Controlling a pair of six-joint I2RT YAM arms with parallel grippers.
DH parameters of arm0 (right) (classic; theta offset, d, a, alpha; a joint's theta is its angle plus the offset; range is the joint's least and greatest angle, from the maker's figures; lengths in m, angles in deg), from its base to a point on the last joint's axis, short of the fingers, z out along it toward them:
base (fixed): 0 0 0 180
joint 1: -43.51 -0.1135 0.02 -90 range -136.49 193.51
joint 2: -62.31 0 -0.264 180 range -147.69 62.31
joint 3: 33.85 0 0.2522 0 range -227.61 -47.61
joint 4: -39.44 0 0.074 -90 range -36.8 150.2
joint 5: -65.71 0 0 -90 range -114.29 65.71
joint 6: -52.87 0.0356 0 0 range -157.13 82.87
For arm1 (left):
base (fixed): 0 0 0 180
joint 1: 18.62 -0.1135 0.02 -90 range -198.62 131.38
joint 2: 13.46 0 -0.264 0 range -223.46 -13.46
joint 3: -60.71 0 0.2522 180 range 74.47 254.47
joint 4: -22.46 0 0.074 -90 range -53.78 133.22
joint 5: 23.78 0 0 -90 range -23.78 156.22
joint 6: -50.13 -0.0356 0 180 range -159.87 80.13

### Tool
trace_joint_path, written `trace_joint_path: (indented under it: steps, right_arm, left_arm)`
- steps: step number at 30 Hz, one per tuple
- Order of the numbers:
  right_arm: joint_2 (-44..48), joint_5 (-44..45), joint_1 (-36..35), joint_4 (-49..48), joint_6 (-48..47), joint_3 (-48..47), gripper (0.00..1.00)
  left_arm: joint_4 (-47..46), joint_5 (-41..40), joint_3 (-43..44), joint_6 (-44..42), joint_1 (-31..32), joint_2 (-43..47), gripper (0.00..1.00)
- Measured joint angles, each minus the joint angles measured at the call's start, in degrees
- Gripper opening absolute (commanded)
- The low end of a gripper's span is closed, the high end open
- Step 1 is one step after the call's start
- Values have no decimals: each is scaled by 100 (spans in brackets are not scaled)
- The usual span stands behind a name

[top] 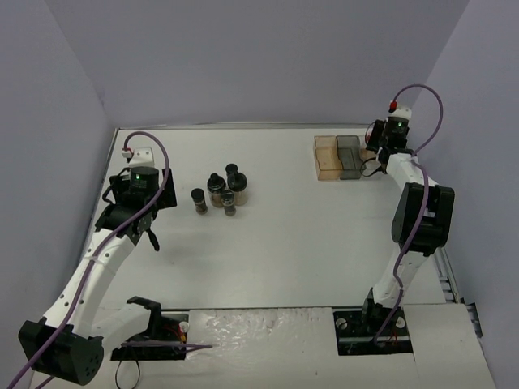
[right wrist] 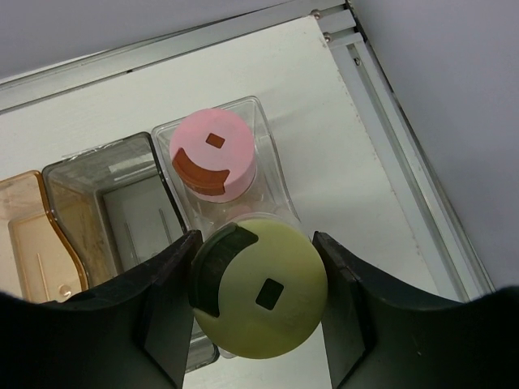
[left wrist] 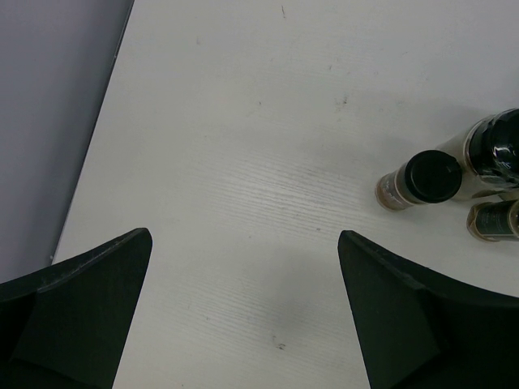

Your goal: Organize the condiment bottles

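The condiment bottles (top: 219, 193) stand in 2 places: a cluster of black-capped jars toward the far left of the desk (top: 308, 243), and 2 coloured-capped jars at the tray near the far right corner.

The white desk is walled at its left, far and right edges. The left arm (top: 97, 267) reaches from the near left corner up along the left edge, and the right arm (top: 422, 215) stretches from the near edge to the far right corner.

The tray (top: 336, 158) lies near the far edge, toward the right. It has 3 compartments side by side: amber compartment (right wrist: 32, 235), grey compartment (right wrist: 105, 203) and clear compartment (right wrist: 259, 113), the clear one nearest the right edge.

The left gripper (left wrist: 243, 236) hangs over bare desk between the left edge and the cluster, its fingers wide apart and holding nothing. The right gripper (right wrist: 258, 275) is clamped on the yellow-capped jar (right wrist: 259, 296), 1 finger on each side of the cap.

The yellow-capped jar is upright at the near end of the clear compartment, just beside the pink-capped jar (right wrist: 212, 156), which stands inside that compartment. Whether the yellow-capped jar's base rests on the floor cannot be told.

In the left wrist view, 3 black-capped jars (left wrist: 430, 177) show at the right, close together.
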Motion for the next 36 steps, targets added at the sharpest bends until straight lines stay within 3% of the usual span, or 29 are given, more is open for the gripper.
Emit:
trace_joint_path:
  steps: [5,13,17,23,30,36]
  right_arm:
    - [-286,-68,5,-83,-19,-5,31]
    - [-569,-92,7,-111,-68,-1,72]
    - [-553,-87,7,-100,-127,-1,83]
    - [-74,-130,-4,257,-132,18,90]
    - [1670,-654,-349,486,-44,422,94]
    - [2637,-1006,-2213,391,-24,1056,94]
  left_arm:
    - [0,22,0,0,0,-52,97]
    - [-4,49,0,0,0,-97,97]
    - [-7,83,0,0,0,-97,97]
    - [-22,184,0,0,0,-86,97]
    - [-39,288,0,0,0,-36,97]
    - [-39,439,0,7,-11,6,97]
